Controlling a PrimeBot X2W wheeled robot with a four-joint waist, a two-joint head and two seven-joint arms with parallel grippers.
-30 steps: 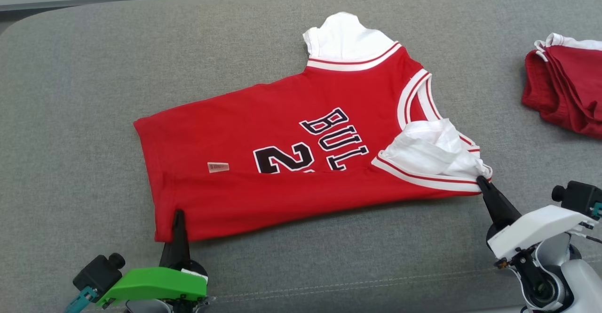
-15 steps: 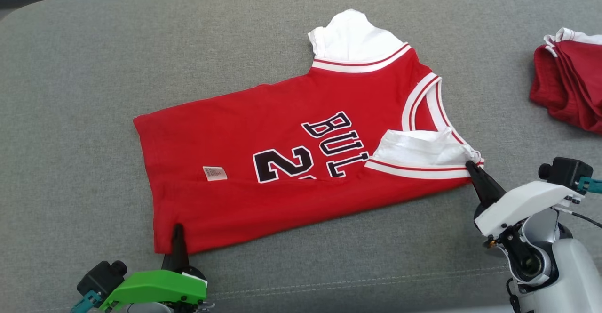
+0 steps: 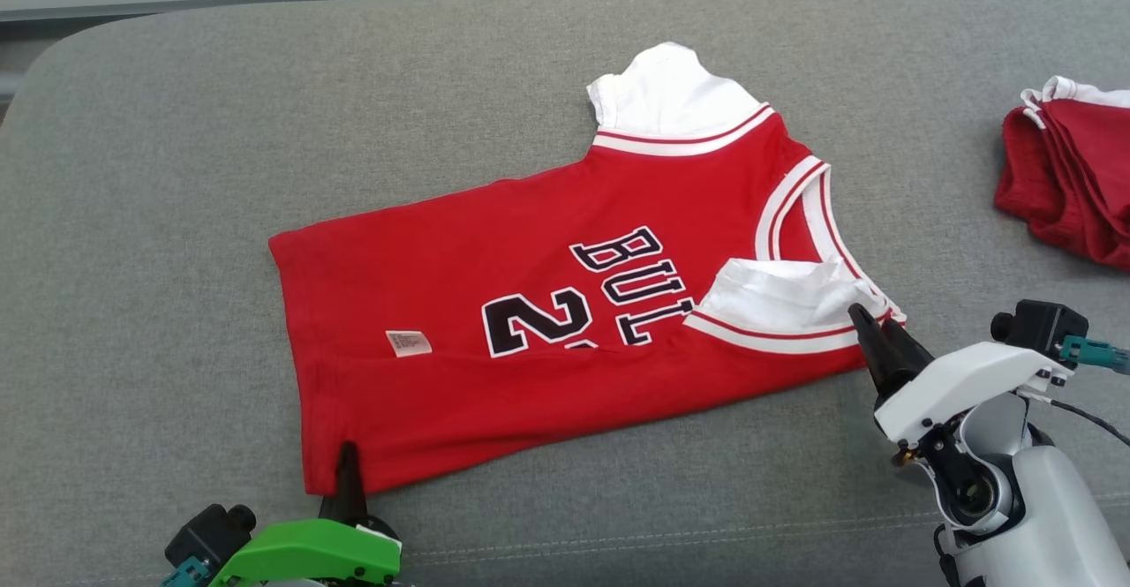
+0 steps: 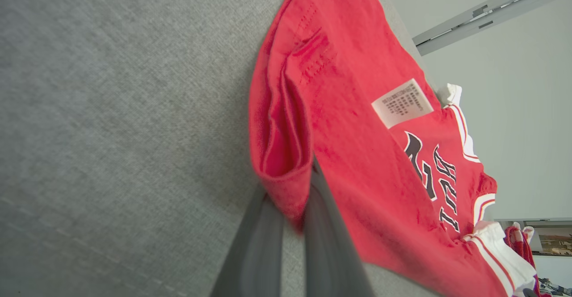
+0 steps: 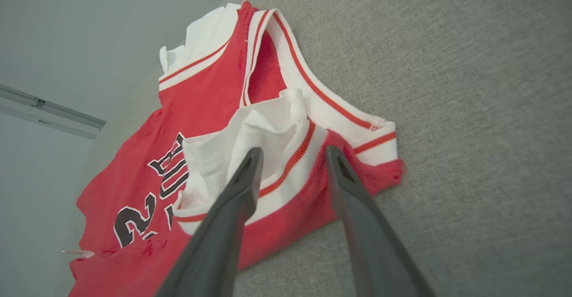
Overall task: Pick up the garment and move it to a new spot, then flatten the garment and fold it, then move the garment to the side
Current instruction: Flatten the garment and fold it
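red jersey [image 3: 547, 304] lying part-folded on the grey cushion [image 3: 177, 172] — one corner pinched
left gripper [image 3: 348, 459] is clamped on the hem corner nearest the robot; right gripper [image 3: 872, 327] stands with fingers parted at the white-trimmed armhole, gripping nothing. a second red garment [image 3: 1068, 181] lies well apart at the right.

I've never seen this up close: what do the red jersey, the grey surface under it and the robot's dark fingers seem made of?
Red jersey: soft matte knit cloth, perhaps cotton or a blend; it creases and has stitched hems. Grey surface: matte woven upholstery-like fabric; weave and a seam show. Fingers: smooth dark grey, likely plastic or rubber; unclear which.
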